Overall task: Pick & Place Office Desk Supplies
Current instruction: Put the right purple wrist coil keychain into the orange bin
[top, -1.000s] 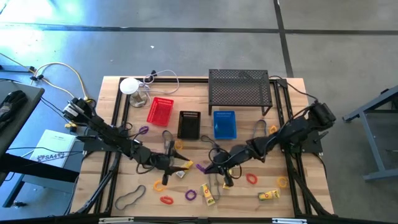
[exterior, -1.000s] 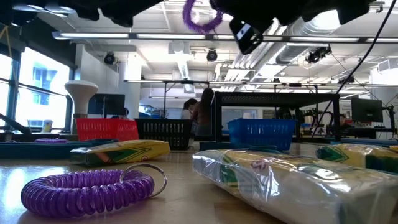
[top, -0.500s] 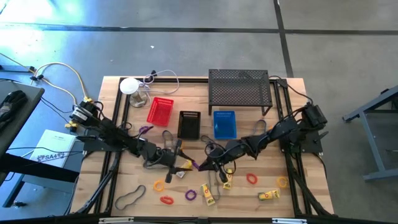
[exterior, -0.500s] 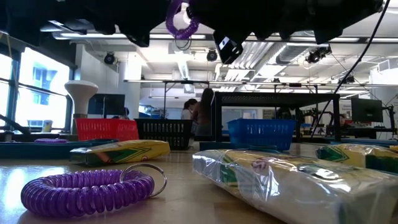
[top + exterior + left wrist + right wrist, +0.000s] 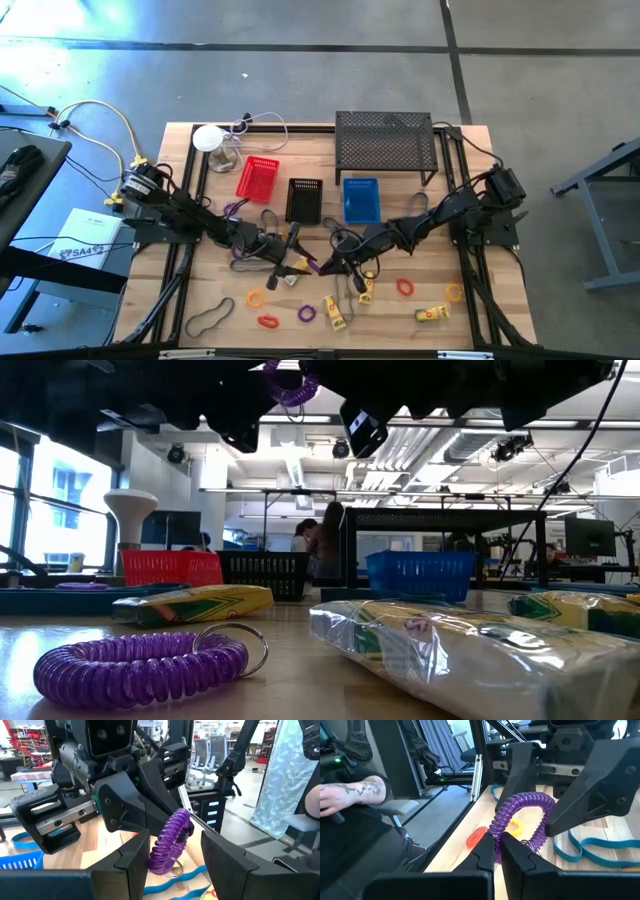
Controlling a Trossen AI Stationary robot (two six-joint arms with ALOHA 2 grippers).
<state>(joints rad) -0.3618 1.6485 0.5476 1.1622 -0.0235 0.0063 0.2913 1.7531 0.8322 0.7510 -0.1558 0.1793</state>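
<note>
Purple coil ring (image 5: 520,817) held in air above table middle, pinched in right gripper (image 5: 497,845), jaws closed on it. Left gripper (image 5: 172,851) spread wide, fingers either side of coil, not yet gripping.

Handover advice: left should close squarely on coil before right lets go; keep both steady.

Left wrist view shows coil between open fingers; high view shows only purple speck (image 5: 314,264) between arms. Low view shows second purple coil (image 5: 140,665) lying on table.
</note>
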